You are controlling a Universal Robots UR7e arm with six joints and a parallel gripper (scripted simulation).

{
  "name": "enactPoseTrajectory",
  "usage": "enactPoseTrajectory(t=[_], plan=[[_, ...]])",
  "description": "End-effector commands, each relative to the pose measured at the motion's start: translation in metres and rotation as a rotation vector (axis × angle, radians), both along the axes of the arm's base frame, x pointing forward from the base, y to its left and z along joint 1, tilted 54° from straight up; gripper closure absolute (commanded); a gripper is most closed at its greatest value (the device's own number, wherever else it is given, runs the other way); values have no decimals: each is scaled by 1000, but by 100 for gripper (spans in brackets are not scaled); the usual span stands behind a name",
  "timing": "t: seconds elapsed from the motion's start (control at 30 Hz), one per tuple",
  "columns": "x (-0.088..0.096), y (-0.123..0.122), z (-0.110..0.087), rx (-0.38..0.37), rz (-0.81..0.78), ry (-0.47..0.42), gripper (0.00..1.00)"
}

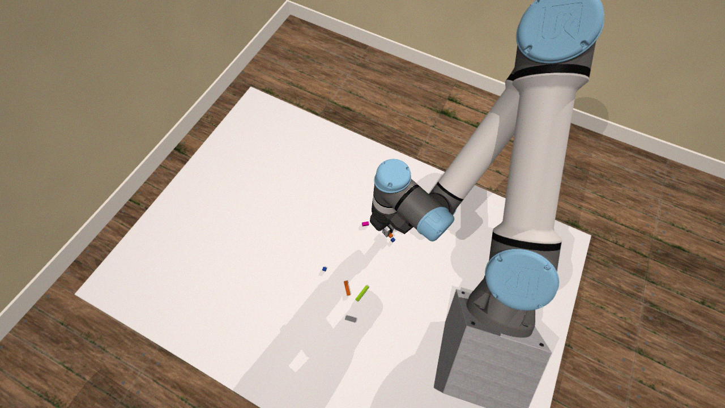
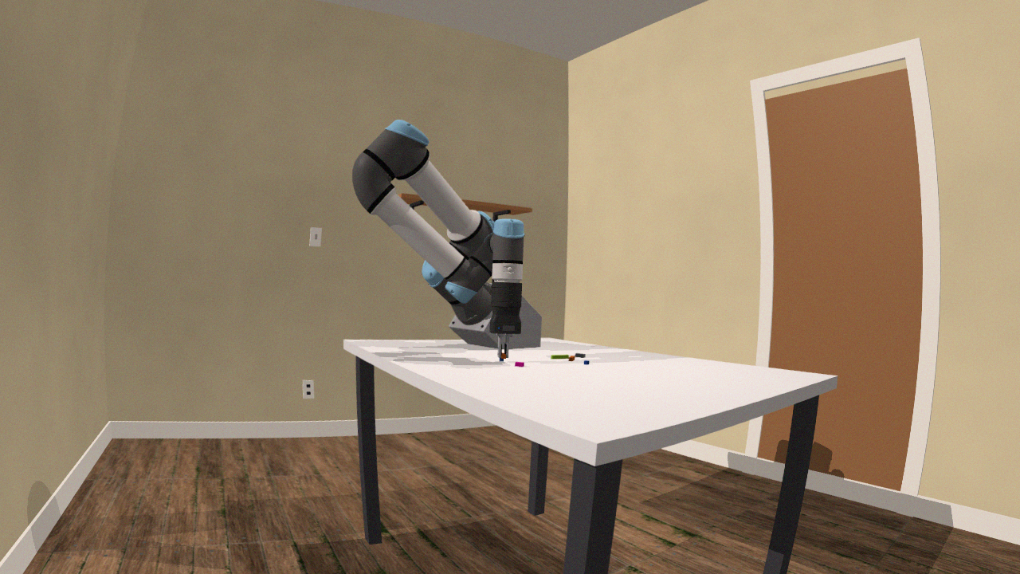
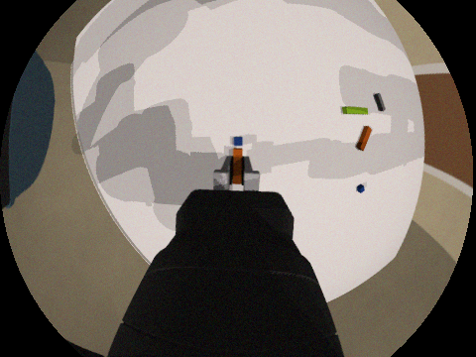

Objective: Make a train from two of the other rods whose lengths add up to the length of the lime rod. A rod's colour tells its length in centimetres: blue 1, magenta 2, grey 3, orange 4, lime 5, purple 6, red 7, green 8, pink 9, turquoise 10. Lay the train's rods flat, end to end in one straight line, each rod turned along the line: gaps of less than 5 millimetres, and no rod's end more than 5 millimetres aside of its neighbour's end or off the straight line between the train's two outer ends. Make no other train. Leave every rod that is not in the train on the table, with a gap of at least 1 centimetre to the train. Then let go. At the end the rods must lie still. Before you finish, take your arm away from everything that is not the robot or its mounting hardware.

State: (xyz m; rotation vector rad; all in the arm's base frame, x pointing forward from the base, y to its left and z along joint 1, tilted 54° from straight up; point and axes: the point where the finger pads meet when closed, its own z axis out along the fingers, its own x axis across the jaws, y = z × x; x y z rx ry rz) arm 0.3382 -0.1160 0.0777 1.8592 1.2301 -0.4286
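Note:
My gripper (image 1: 388,233) (image 2: 502,352) (image 3: 237,165) is shut on an orange rod (image 1: 391,235) (image 3: 237,162) and holds it low over the white table (image 1: 212,213). A blue rod (image 1: 392,239) (image 3: 238,141) lies on the table just off the held rod's end. A magenta rod (image 1: 365,223) (image 2: 519,363) lies a little to the left. The lime rod (image 1: 362,292) (image 2: 559,355) (image 3: 355,110) lies nearer the arm's base, beside a second orange rod (image 1: 346,287) (image 3: 364,138). A grey rod (image 1: 350,318) (image 3: 379,101) lies close to them. A second blue rod (image 1: 324,268) (image 3: 360,188) lies apart.
The arm's grey base block (image 1: 486,349) stands by the middle of the table's right edge near the lime rod. The table's edges are far from the rods.

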Motion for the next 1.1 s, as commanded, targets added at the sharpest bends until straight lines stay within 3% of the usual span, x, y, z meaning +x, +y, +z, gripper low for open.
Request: enactPoseTrajectory(t=[0.0, 1.07], plan=[[0, 0, 0, 0, 1, -1, 76], [1, -4, -3, 0, 1, -1, 76]])
